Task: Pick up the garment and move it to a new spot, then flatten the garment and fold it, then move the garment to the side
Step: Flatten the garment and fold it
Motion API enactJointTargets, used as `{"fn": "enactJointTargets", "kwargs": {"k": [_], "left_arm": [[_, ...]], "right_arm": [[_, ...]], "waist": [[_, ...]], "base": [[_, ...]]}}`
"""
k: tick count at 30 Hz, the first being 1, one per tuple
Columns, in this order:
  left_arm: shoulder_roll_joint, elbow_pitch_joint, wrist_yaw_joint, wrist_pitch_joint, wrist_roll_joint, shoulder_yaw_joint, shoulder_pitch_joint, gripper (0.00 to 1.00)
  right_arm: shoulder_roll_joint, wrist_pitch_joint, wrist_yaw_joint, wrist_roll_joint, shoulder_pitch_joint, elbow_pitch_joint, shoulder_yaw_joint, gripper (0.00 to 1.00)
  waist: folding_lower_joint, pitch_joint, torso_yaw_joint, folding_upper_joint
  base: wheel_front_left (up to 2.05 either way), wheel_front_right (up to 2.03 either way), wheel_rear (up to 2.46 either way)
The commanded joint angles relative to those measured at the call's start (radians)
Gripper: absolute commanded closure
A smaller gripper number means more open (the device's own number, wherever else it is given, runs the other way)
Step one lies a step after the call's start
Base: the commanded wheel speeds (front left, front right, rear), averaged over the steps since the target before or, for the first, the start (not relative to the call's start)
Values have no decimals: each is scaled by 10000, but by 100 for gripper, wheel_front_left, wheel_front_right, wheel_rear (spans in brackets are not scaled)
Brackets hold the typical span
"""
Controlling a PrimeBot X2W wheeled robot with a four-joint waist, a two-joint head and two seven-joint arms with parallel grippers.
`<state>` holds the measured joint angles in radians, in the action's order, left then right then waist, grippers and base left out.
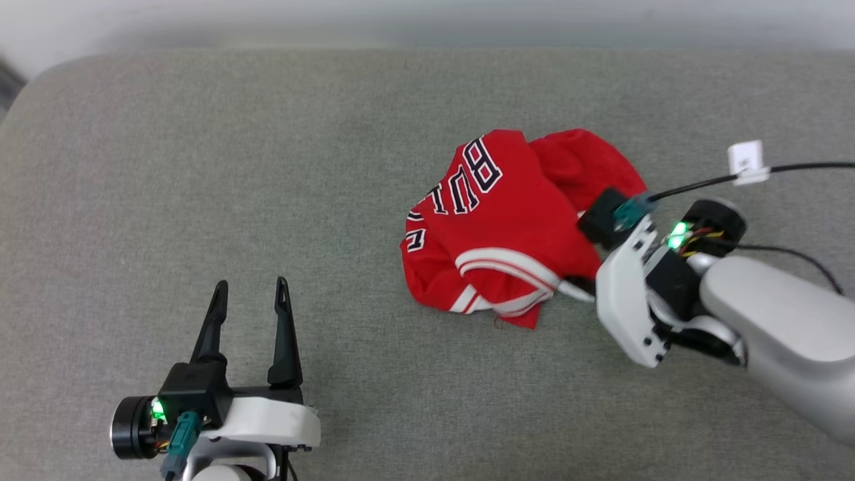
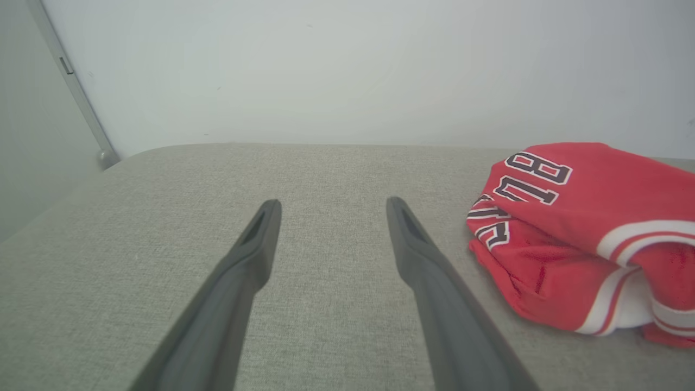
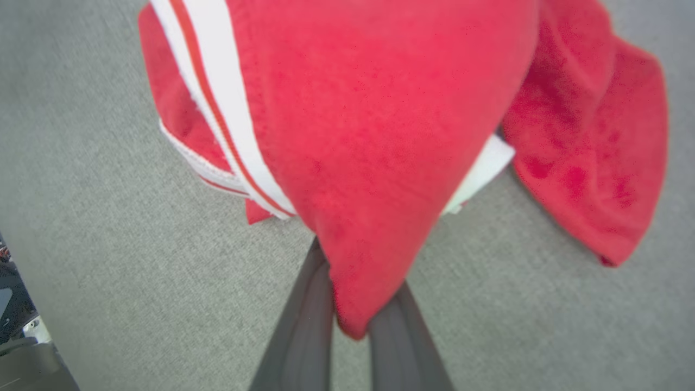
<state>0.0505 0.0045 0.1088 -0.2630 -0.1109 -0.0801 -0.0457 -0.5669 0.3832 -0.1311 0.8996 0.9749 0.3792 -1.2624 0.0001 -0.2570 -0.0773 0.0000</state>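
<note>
The left pincer [image 1: 251,284] sits over the grey cushion [image 1: 200,167], fingers spread, with nothing between or ahead of them. To its right lies the crumpled red shirt [image 1: 494,234], lettering up. The right pincer [image 3: 352,320] is clamped on a red fold at the shirt's right edge, with a black cable [image 1: 695,184] behind it.
</note>
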Motion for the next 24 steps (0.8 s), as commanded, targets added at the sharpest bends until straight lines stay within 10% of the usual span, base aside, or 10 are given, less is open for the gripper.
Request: {"fn": "enactJointTargets", "kwargs": {"k": [1,14,24], "left_arm": [[-2,-19,37,-27,-1,52,108,0],[-4,-189,144,-27,-86,223,728,0],[-4,-119,49,-27,-34,213,600,0]], "right_arm": [[-134,-166,6,59,176,-90,80,100],[-2340,-2129,6,1880,-1981,-222,2342,100],[-2179,-2235,14,2643,-4366,1993,2765,100]], "waist": [[-1,255,169,0],[-1,728,587,0],[-1,665,569,0]], "base": [[0,0,0],[0,0,0],[0,0,0]]}}
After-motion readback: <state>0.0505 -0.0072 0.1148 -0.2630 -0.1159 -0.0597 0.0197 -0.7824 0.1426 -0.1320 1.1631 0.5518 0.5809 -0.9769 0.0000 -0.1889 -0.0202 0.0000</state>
